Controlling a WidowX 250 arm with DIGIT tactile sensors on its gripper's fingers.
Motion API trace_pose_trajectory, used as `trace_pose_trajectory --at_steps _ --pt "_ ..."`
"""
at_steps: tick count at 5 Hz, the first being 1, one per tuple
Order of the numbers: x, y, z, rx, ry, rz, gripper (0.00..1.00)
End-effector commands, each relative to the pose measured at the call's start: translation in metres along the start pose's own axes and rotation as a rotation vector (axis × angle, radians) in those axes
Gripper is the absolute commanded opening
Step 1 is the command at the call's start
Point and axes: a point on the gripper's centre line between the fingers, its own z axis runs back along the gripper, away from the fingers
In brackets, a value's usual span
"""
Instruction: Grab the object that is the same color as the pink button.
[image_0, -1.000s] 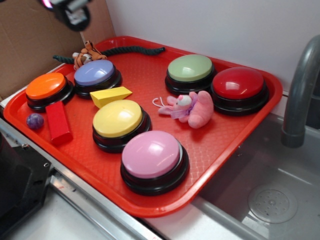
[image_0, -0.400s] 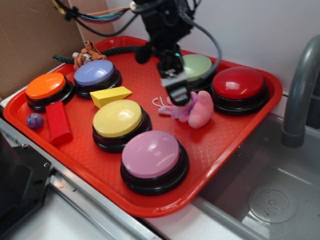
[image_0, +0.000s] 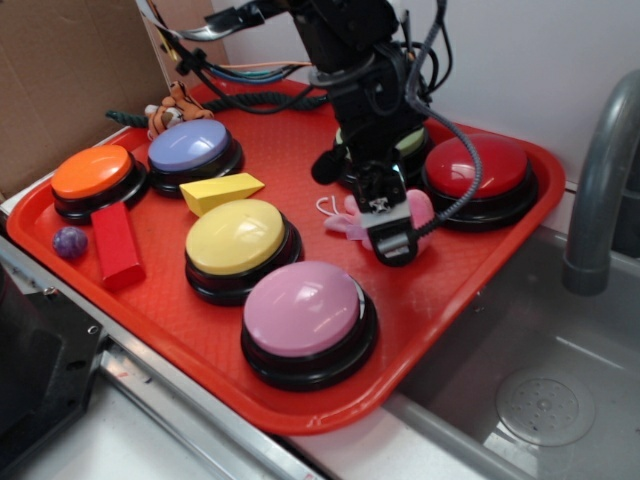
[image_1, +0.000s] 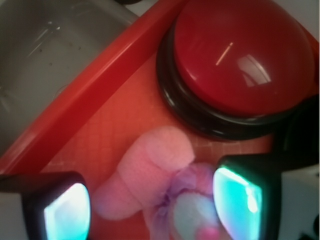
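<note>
1. A grey steel desk (image_0: 180, 440) runs along the near edge, with a sunken sink basin (image_0: 520, 390) to the right and a grey faucet (image_0: 600, 180) rising beside it.
2. A red tray (image_0: 440, 300) with a textured floor lies on the desk, its right rim just beside the basin.
3. The pink button (image_0: 303, 310) stands nearest on the tray; a yellow button (image_0: 236, 238) sits just behind it to the left.
4. A red block (image_0: 116, 243) and a small purple ball (image_0: 69, 241) lie near the left rim.
5. The pink plush (image_1: 150, 175) lies on the tray floor at mid-tray, just in front of the red button (image_1: 240, 55).
6. The gripper (image_1: 150, 200) is lowered over the plush; its fingers (image_1: 65, 210) are spread wide, one on each side of the toy, not closed on it.
7. Further back stand an orange button (image_0: 92, 172), a lavender button (image_0: 189, 146) and a yellow wedge (image_0: 220, 190).
8. A tiger plush (image_0: 172, 108) and a dark rope (image_0: 250, 100) lie by the far rim.
9. Brown cardboard (image_0: 60, 70) and a white wall (image_0: 540, 60) close the scene.
</note>
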Motion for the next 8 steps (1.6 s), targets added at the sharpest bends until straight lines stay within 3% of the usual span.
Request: trace_pose_trajectory --at_steps 1,4,5,6,8 --pt "0.006 -0.007 -0.002 0.001 -0.018 0.034 1.00" --pt "-0.014 0.006 -0.026 0.000 0.068 0.187 1.00" --pt "-0.015 0.006 -0.025 0.017 0.090 0.209 0.00" --pt "-0.014 0.005 -0.017 0.012 0.079 0.194 0.00" --pt "-0.015 0.012 0.019 0.053 0.087 0.219 0.00"
